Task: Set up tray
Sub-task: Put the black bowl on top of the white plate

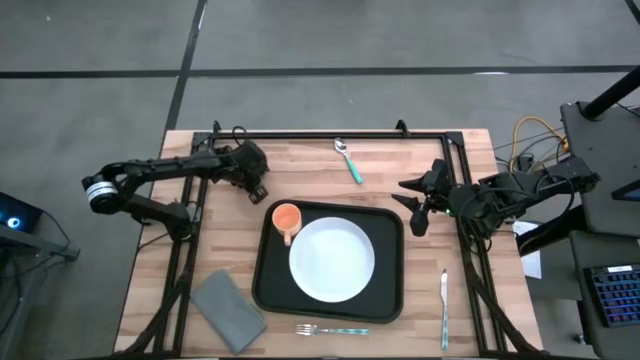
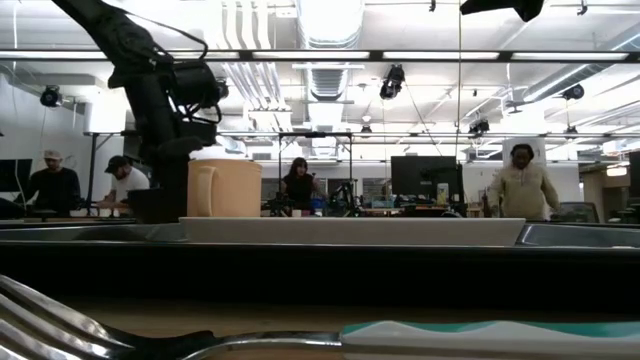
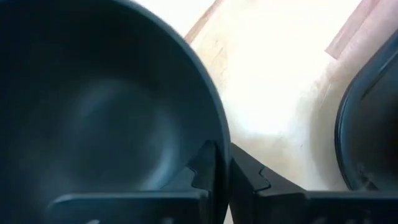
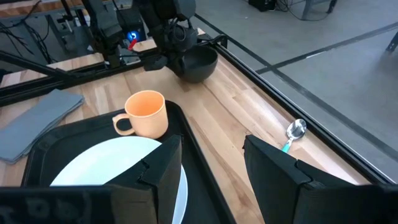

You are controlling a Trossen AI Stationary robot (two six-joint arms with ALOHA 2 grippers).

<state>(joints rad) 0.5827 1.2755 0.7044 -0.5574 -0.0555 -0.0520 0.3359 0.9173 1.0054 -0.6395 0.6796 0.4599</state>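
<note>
The left gripper (image 1: 256,190) is clamped on the rim of a dark bowl (image 4: 198,64), its fingers (image 3: 205,171) pinched together with the rim's thin wall between them. The bowl is held just above bare wood just beside the gripper, near the table's far left edge rail. The tray (image 1: 268,280) lies just ahead of the gripper toward the table's middle, its rounded corner close to the bowl but apart from it, with a strip of bare wood between them. On the tray stand an orange mug (image 1: 286,219) at the corner nearest the left gripper, and a white plate (image 1: 332,259) beside it.

The right gripper (image 1: 415,205) hangs with its fingers partly open and holding nothing, just off the tray's far right corner. A spoon (image 1: 348,160) lies on open wood between the two grippers, toward the far edge.

A grey napkin (image 1: 228,312), a fork (image 1: 331,329) and a knife (image 1: 444,305) lie along the near edge, outside the tray.

Both wrist views show the bowl clearly; the overhead view hides it under the left arm. The low view shows the fork up close and people in the room beyond.
</note>
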